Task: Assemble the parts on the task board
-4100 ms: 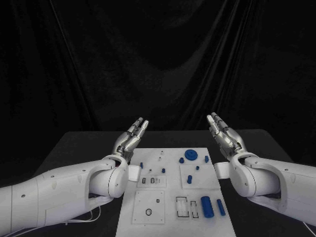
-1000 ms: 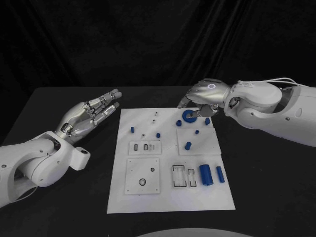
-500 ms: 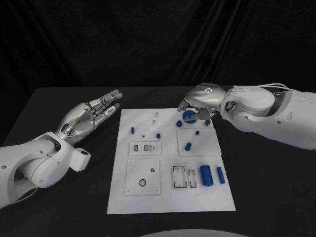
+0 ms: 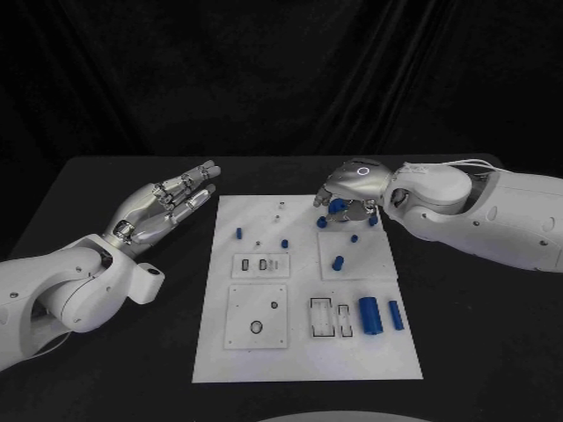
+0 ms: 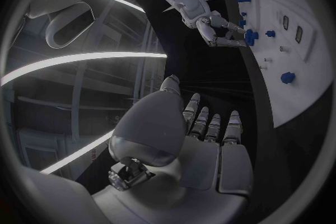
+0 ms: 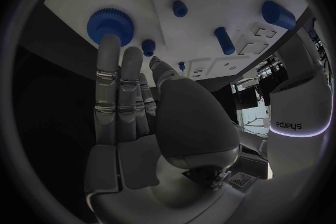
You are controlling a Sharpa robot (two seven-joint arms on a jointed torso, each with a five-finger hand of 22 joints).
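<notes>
The task board (image 4: 304, 290) lies flat in the middle of the black surface (image 4: 91, 264), long side running away from the robot.

The right hand (image 4: 354, 189) hangs over the board's far right corner, palm down, its fingers (image 6: 112, 75) curled down side by side rather than stretched out. In the right wrist view the fingertips reach the rim of the blue gear (image 6: 108, 23), which lies flat on the board; whether they actually press on it or hover just above, I cannot tell. Nothing is clasped in that hand.

The left hand (image 4: 161, 207) is held up off the board's left edge, near its far corner, palm open and tilted, fingers (image 5: 210, 123) straight and slightly fanned. It holds nothing and touches nothing.

Several small blue parts stand scattered on the far half of the board: a short peg (image 4: 238, 234) by the left edge, another peg (image 4: 284, 241) near the middle, and a slanted pin (image 4: 339, 262) on the right-hand square plate. Near the robot, on the right side, a thick blue cylinder (image 4: 369, 316) lies beside a thinner blue rod (image 4: 395, 315), the two close but apart. Just left of them sit empty rectangular slots (image 4: 326, 318), and further left a square plate with an oval hole (image 4: 255, 329).
</notes>
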